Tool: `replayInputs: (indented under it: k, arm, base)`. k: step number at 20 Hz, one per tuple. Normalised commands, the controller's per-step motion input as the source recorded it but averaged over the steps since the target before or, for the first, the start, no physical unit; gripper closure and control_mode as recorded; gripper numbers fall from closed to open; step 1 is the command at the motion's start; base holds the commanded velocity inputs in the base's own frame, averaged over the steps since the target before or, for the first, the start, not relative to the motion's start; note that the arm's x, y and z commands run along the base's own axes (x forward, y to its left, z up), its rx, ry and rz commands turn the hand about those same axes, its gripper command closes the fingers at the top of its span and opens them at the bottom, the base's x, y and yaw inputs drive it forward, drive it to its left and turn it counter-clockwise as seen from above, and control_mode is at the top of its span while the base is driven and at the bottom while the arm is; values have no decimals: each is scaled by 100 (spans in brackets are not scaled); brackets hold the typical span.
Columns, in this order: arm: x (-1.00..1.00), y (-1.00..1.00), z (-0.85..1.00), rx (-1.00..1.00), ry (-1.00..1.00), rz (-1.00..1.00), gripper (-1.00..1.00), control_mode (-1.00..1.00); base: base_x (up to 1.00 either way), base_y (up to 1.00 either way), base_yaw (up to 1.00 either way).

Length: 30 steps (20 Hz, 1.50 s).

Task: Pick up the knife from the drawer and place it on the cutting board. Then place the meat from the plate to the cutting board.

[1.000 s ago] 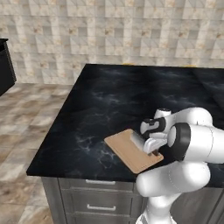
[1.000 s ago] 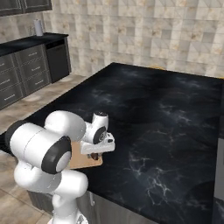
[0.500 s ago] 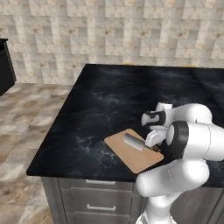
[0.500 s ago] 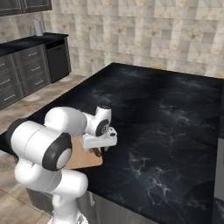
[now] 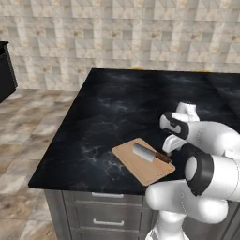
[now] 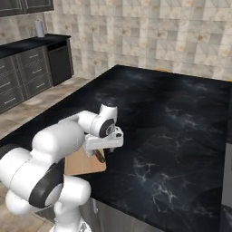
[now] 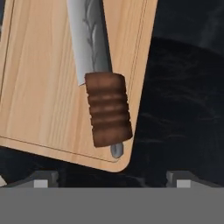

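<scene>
The thin rectangular light-tan wooden cutting board (image 5: 143,160) lies near the front edge of the black marbled island counter (image 5: 117,108), above the grey wood-grain cabinet drawers (image 5: 108,220) with slim silver bar handles. On the board rests the small knife with a broad pale-grey blade and ribbed brown handle (image 5: 150,153): the blade lies toward the board's left, the handle toward its right edge. The hand view confirms it, showing the knife (image 7: 101,83) flat on the board (image 7: 39,87), the handle butt just inside the board's corner. The knife half of the task therefore reads as done.

To the right, the white arm's two-finger gripper (image 5: 169,144) sits above the handle end. Its two dark fingertips (image 7: 41,179) stand spread wide at either side of the hand view, holding nothing and well clear of the handle.

Judgement on the step in hand: this is the release and withdrawal. It is done well by lifting straight up off the board, jaws kept spread, so no finger drags the handle over the nearby right edge. Neither the white plate nor the meat can be located from here, so the arm should clear the board fully before searching for them.
</scene>
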Motion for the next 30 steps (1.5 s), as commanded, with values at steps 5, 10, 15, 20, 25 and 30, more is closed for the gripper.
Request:
replayInputs:
  k: [5,10,15,20,25,30]
  arm:
    - [-91,-10,39,0,1,-20,-100,-100]
    - [-95,51,55,-6,-20,-19,-100,-100]
    - [-73,4,73,-6,-1,-8,-100,-100]
    - [-9,0,67,-3,9,-5,-100,-100]
    - [3,-42,29,0,10,-5,-100,-100]
    - [0,0,0,0,0,0,-100,100]
  base:
    - [0,0,0]
    - [0,0,0]
    - [0,0,0]
    - [0,0,0]
    - [0,0,0]
    - [-19,-100,-34]
